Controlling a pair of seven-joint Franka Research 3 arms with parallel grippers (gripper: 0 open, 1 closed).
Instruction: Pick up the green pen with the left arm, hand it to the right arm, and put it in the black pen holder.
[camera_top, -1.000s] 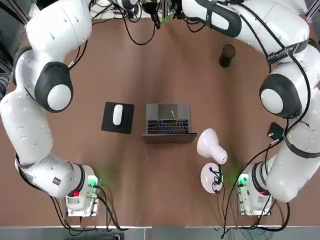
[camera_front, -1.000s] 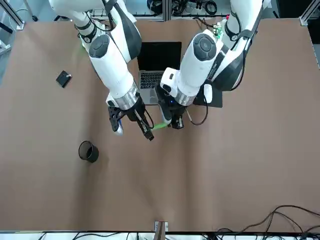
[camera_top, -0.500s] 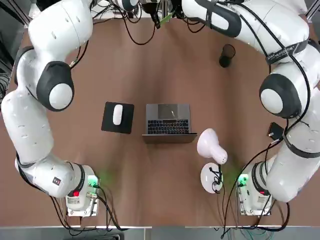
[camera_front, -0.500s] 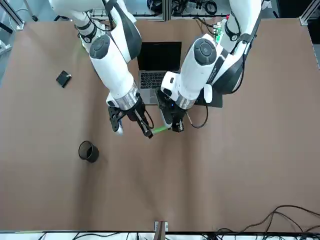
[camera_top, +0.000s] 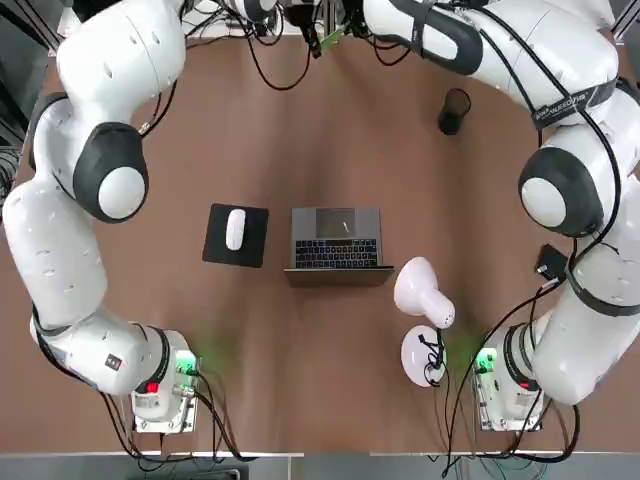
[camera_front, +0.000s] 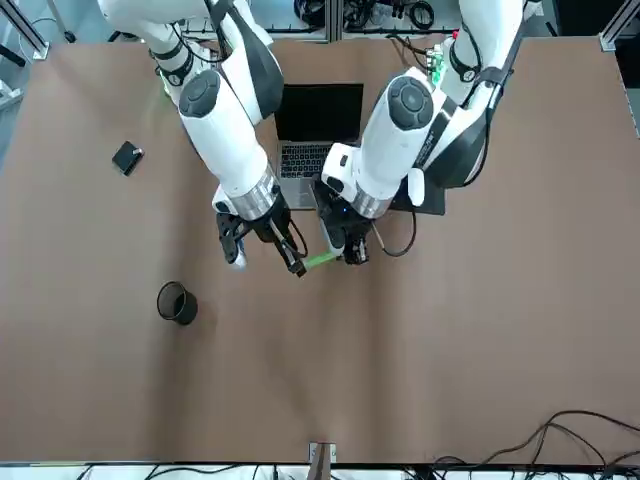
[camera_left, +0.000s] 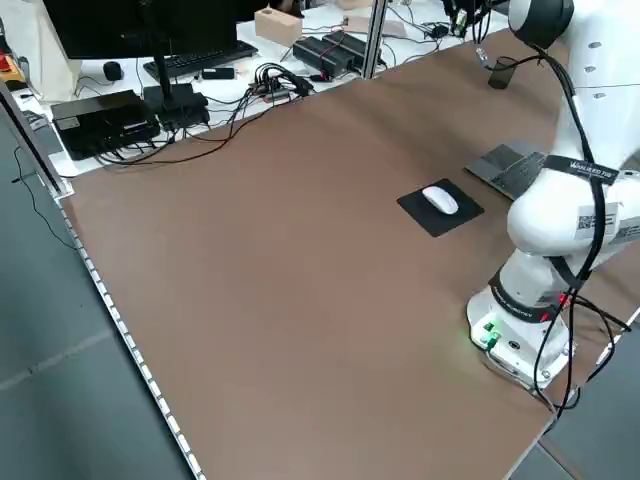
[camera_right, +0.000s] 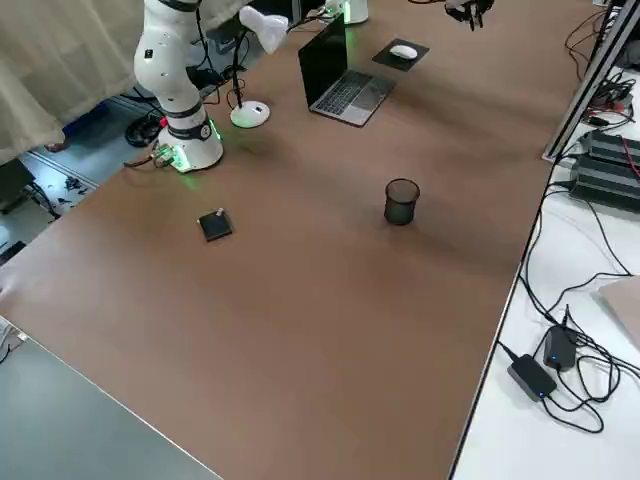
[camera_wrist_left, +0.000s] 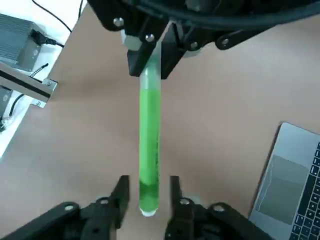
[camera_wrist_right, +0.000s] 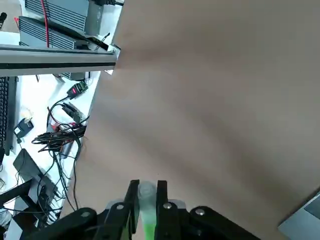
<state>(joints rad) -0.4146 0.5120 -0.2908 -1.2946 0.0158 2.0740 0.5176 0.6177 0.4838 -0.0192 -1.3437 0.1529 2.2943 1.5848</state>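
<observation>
Brown bench (camera_front: 480, 330) below: right gripper (camera_wrist_right: 146, 196) pinching translucent-green pen (camera_wrist_left: 149, 150) tip; left gripper (camera_wrist_left: 148, 192) fingers sitting slightly parted beside pen's other end.

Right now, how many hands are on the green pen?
2. The left hand flanks one end of the green pen; the right hand grips the other end, above the table.

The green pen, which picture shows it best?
The left wrist view: the green pen fills it, the left tool around one end, the right tool pinching the other. The front view shows it small, the top view a sliver, the right wrist only its tip.
</observation>
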